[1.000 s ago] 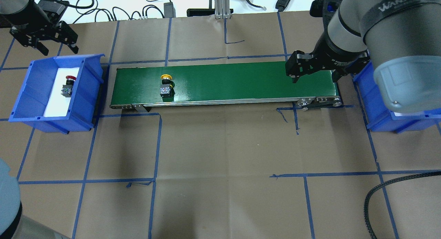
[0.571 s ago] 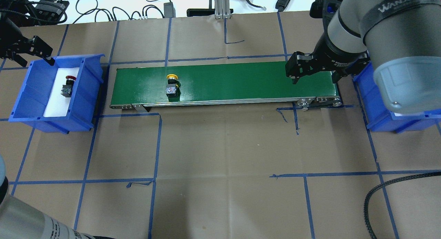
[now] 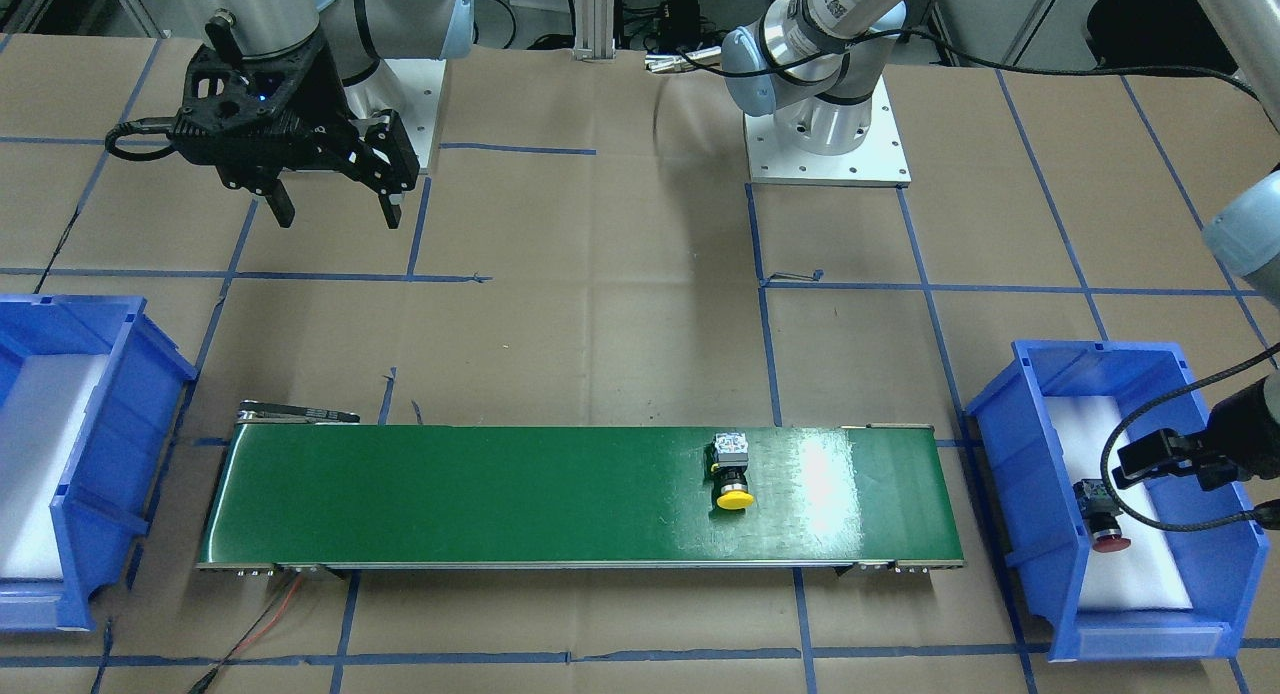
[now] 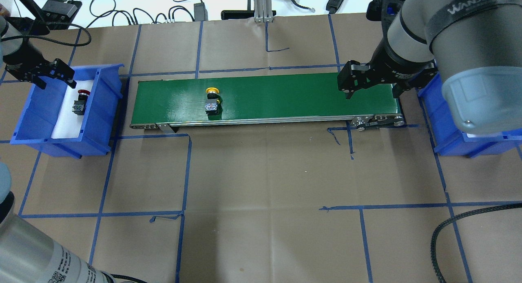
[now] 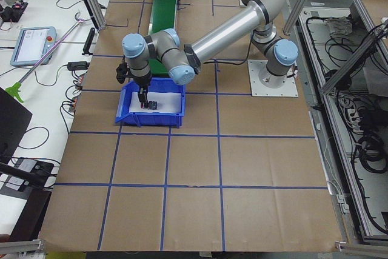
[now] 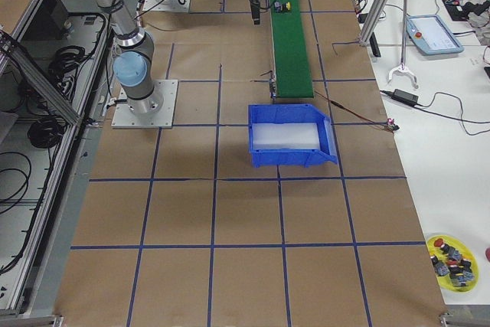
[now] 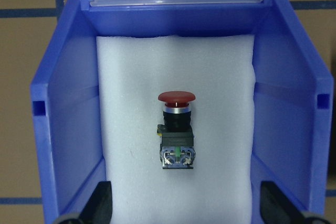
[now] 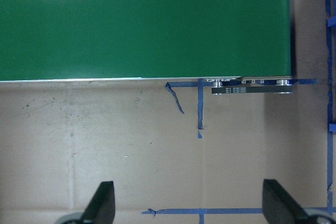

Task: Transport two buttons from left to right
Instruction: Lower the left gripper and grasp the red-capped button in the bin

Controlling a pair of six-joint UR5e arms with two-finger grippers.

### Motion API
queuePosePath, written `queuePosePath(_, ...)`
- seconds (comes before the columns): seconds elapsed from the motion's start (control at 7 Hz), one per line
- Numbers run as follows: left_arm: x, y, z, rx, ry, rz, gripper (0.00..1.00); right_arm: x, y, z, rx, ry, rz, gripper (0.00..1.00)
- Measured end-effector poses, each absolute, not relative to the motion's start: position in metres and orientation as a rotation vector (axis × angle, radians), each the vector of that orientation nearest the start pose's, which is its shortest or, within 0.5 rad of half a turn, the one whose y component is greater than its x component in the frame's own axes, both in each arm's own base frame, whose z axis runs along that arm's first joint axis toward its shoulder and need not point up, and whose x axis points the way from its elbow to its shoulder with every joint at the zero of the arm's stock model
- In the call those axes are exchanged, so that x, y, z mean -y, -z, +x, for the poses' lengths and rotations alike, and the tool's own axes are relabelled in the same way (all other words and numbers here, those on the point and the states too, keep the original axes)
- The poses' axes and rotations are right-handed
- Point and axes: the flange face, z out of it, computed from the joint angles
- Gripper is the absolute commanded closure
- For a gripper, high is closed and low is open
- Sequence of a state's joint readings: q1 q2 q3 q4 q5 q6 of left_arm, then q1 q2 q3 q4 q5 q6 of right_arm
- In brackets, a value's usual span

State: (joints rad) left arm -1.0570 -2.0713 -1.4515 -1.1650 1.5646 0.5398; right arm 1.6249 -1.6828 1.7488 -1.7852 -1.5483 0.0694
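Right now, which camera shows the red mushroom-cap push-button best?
Left wrist-mounted: the red mushroom-cap push-button lies large and sharp on white foam. Overhead and front-facing show it small; exterior left, a dark speck; the others miss it.

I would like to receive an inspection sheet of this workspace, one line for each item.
surface: brown paper with blue tape grid; green conveyor belt.
job's things: yellow button lying on the belt; red button on foam in the left blue bin.
clutter: yellow dish of small parts, side bench.
grippers: left gripper open over the left blue bin; right gripper open near the belt's right end; both hold nothing.
cables: black cable on the paper; red wires at the belt end.
surroundings: right blue bin; tablet on side bench.
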Motion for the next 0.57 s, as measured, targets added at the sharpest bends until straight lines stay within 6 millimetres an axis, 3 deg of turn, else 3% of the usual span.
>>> queuePosePath(0.43,0.643,-0.226,0.21,-3.12,0.059,0.04,0.01,0.45,-0.477,0.16,-3.1,0.236,0.022,0.0)
queuePosePath(0.57,0.641,-0.213,0.209,-3.122,0.052,0.038,0.12,0.45,-0.477,0.16,-3.1,0.236,0.023,0.0)
